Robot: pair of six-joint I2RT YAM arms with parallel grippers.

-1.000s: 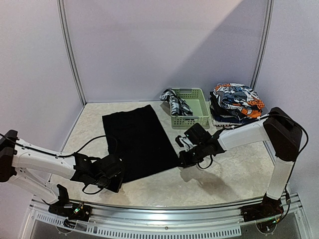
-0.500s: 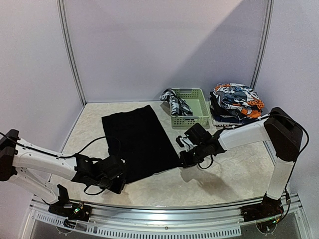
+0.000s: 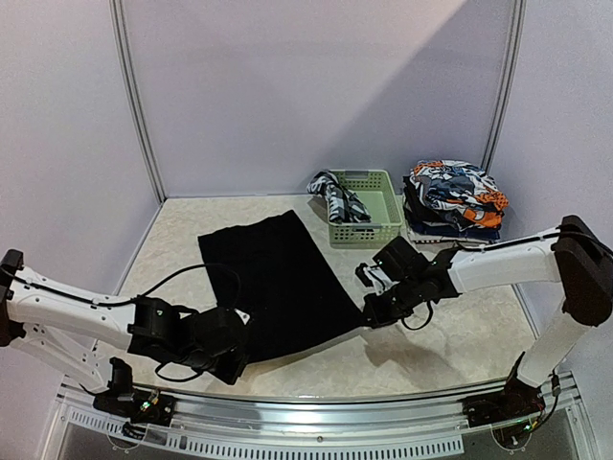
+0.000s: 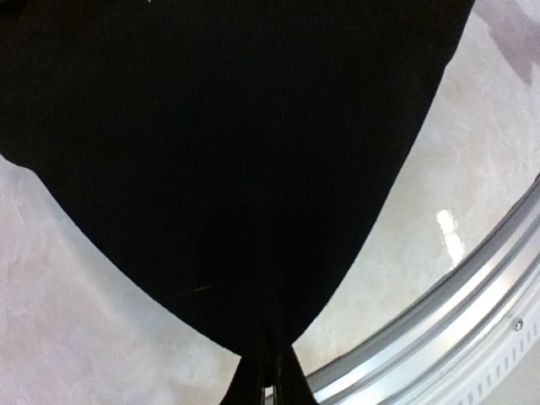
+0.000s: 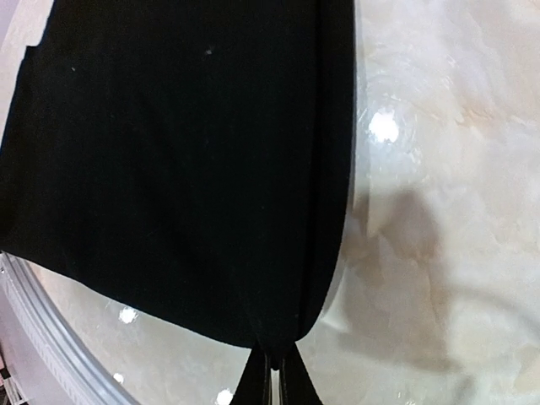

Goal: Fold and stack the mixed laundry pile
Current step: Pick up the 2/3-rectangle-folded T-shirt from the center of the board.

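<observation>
The large plain black cloth (image 3: 273, 278) lies spread on the pale marble-patterned table (image 3: 450, 335), left of centre, with its long side running from the near edge toward the back wall.

The left gripper (image 3: 237, 355) is closed tight on the near left corner of the cloth. In the left wrist view the fabric fans out from between the pinched fingers (image 4: 294, 386).

The right gripper (image 3: 368, 314) is closed tight on the near right corner, where the cloth gathers into a narrow fold at the fingertips.

The pale green slotted plastic basket (image 3: 374, 230) stands near the back, just right of the cloth. The black-and-white checked shirt (image 3: 337, 199) hangs over its left rim.

The orange-blue-white printed pieces (image 3: 455, 190) sit in a stack right of the basket
</observation>
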